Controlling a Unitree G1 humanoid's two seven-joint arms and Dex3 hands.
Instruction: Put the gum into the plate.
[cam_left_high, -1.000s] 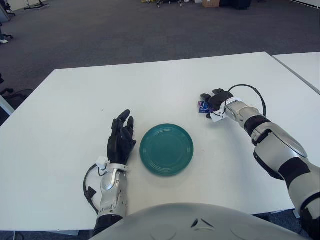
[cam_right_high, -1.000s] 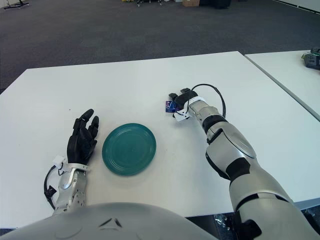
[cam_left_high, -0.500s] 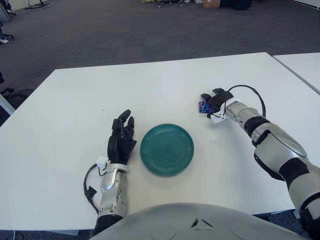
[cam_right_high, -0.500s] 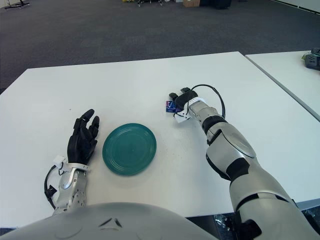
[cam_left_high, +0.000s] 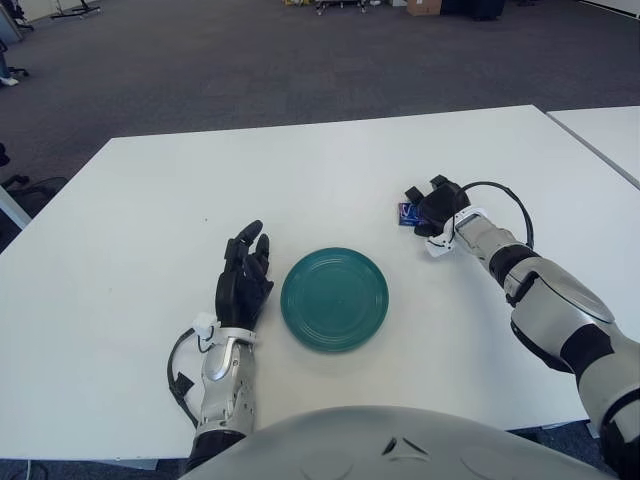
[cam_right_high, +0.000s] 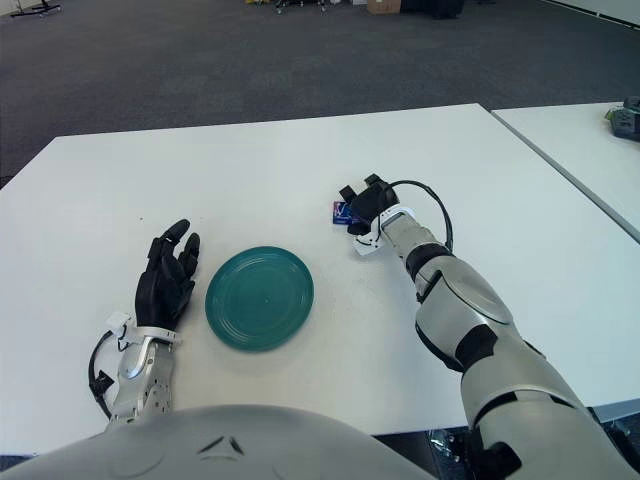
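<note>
Grey carpet stretches across the far background, and nearer sits a white table (cam_left_high: 330, 170) that carries the whole scene. On its near middle lies a round teal plate (cam_left_high: 334, 299), bare of anything. Well to the right of the plate and a little farther away is the gum (cam_left_high: 407, 213), a small blue packet showing at the left edge of the right hand (cam_left_high: 436, 205).

That hand has its dark fingers (cam_left_high: 413, 193) curled over and around the packet, and by the look of it they are closing on it; whether the grip is already firm enough to lift cannot be settled, since most of the packet is hidden under the hand. Compared with a second ago, the right hand has crept slightly farther and to the right, with the wrist and its looped black cable (cam_left_high: 505, 192) moving along with it, while the packet has stayed in the same spot. That suggests the gum still lies in place on the table instead of moving with the hand, so the grasp has probably not taken hold yet.

The left hand (cam_left_high: 243, 278) shows just left of the plate, fingers relaxed and spread, holding nothing, unchanged over the same second.

Nothing of the task is finished yet: the gum is apart from the plate. What remains, as I judge it, is lifting the packet, carrying it left and nearer, and letting it go over the plate.
</note>
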